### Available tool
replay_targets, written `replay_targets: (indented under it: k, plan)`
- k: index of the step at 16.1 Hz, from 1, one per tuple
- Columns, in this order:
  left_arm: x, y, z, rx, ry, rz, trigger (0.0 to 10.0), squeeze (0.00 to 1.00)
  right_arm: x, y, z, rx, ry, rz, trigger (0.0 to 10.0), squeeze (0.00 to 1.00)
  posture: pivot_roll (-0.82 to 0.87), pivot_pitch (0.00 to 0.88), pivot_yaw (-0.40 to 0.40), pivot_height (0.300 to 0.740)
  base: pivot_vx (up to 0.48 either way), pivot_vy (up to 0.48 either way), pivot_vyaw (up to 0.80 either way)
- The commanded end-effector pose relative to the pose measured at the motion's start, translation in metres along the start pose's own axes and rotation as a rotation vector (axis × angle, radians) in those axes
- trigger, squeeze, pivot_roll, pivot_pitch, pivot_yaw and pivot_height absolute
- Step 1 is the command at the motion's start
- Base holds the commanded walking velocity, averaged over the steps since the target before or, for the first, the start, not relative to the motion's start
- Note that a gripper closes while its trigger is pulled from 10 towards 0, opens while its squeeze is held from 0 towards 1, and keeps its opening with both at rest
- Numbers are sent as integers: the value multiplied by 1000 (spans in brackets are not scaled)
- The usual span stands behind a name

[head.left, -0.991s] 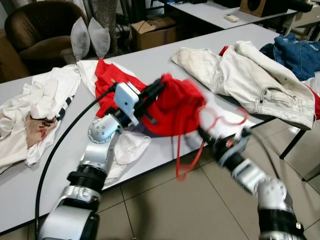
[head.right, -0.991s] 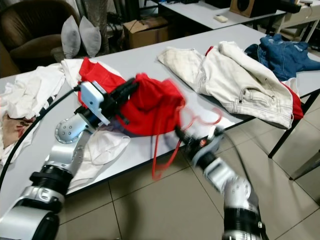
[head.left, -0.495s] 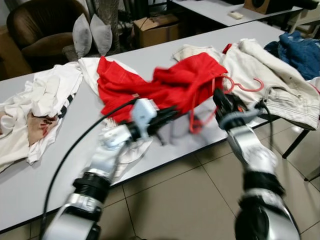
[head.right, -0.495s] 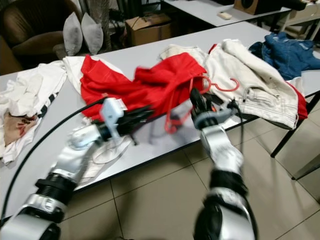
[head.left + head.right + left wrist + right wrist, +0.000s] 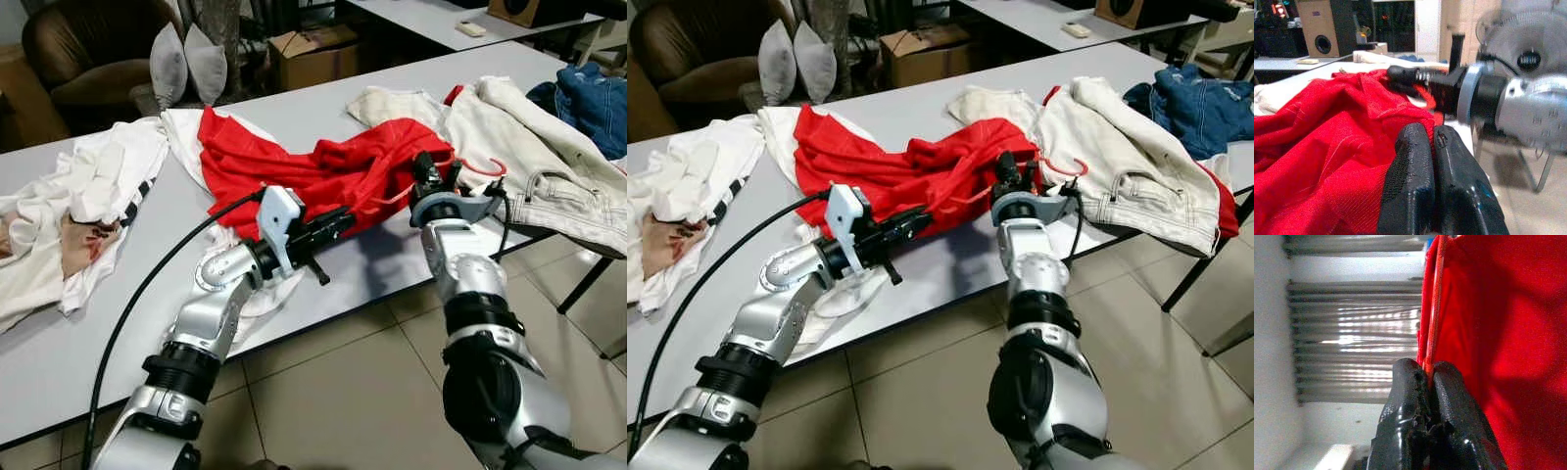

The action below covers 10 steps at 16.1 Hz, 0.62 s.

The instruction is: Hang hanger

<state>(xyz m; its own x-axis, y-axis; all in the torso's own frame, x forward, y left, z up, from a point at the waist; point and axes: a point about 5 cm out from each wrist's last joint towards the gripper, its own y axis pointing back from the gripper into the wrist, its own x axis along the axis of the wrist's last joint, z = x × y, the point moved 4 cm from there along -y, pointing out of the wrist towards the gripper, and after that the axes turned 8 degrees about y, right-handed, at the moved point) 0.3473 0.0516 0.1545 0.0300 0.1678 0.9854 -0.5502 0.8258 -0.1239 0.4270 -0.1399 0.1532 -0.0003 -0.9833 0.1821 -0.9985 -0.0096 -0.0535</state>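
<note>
Grey desk (image 5: 323,113), mid-frame: your right tool (image 5: 425,172) pinches the hanger (image 5: 460,168) wire, hook pointing frame-right over the pale jacket (image 5: 529,147). Left tool (image 5: 338,224), closed on the red garment's edge, sits lower left.

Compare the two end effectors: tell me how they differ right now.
The right end effector is shut on the red hanger's thin bar, raised at the red garment's edge. The left end effector is shut on the edge of the red garment, lying lower. Both have black fingers closed together.
</note>
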Motion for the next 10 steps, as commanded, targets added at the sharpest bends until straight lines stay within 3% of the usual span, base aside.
replay_targets:
  k: [1, 2, 5, 7, 8, 10]
  plan:
    - [10, 0, -1, -1, 37, 42, 0, 0, 5, -5, -9, 0, 24, 44, 10000, 0, -250, 0, 67, 740, 0, 0, 0]
    - [15, -2, 1, -9, 60, 56, 0, 0, 3, -7, -7, -19, 3, 55, 10000, 0, -248, 0, 64, 740, 0, 0, 0]
    - [30, -12, 5, -28, 127, 105, 0, 0, -11, -9, -9, -35, 61, 28, 10000, 0, -248, 0, 61, 740, 0, 0, 0]
    - [36, -18, 19, -96, 185, 116, 0, 0, -15, -10, -8, -60, 59, 45, 10000, 0, -249, 0, 64, 740, 0, 0, 0]
    - [36, -23, 30, -141, 229, 104, 0, 0, -21, -10, -7, -81, 83, 30, 10000, 0, -250, 0, 66, 740, 0, 0, 0]
    - [32, -29, 34, -152, 256, 77, 0, 0, -36, -11, -11, -75, 182, -45, 10000, 0, -250, 0, 67, 740, 0, 0, 0]
